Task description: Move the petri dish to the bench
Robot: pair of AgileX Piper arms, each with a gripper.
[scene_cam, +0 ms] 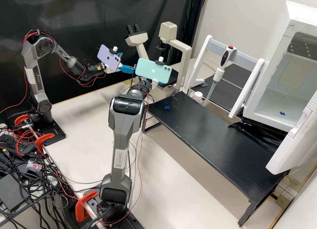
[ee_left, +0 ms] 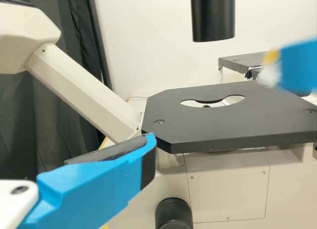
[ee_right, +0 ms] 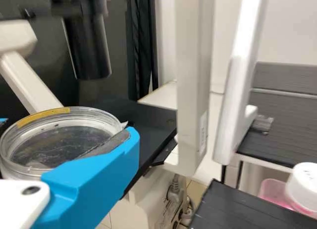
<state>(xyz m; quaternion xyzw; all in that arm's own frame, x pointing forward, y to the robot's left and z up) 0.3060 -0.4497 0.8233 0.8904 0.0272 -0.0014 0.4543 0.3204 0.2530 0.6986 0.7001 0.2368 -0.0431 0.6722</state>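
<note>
We see the round, clear petri dish, yellow tape on its rim, gripped in the right hand near the black stage of the cream microscope. We judge that the coming move turns on one relation: from the dish, the long black surface with its blue cross mark lies near, lower, and to the side away from the microscope. We note the left hand, open and without a load, farther from that surface.
</note>
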